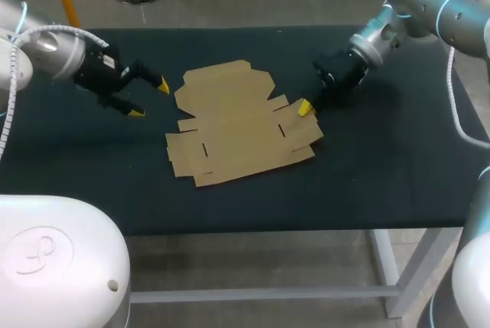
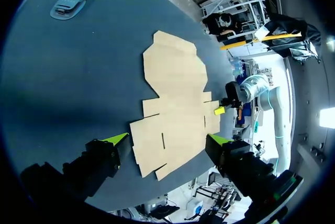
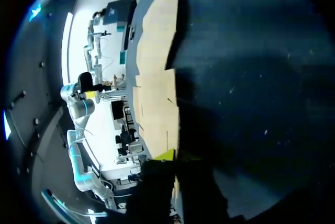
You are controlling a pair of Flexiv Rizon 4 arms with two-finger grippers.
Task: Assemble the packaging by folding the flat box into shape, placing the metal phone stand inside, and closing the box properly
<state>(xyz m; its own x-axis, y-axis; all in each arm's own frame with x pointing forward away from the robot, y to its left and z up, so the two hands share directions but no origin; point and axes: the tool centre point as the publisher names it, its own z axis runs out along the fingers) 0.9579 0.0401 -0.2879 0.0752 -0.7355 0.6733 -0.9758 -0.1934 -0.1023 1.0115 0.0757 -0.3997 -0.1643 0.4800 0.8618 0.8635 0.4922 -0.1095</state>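
The flat brown cardboard box [image 1: 237, 125] lies unfolded in the middle of the black table [image 1: 383, 167]. My right gripper [image 1: 305, 108] is down at the box's right edge flap, its yellow tips together on the cardboard. In the right wrist view that edge of the box [image 3: 157, 77] runs in between the fingers of the right gripper [image 3: 175, 157], where one yellow tip shows brightly and the other dimly in shadow. My left gripper [image 1: 150, 99] hovers open to the left of the box, touching nothing. From the left wrist, the box [image 2: 175, 93] lies ahead of the open left gripper [image 2: 167, 139]. The grey metal phone stand [image 2: 68, 2] lies flat off to one side, apart from the box.
Bare black tabletop [image 2: 78, 77] lies between the box and the phone stand. The table's front edge [image 1: 306, 228] runs close below the box. White parts of my own body [image 1: 53, 259] fill the near left corner of the head view.
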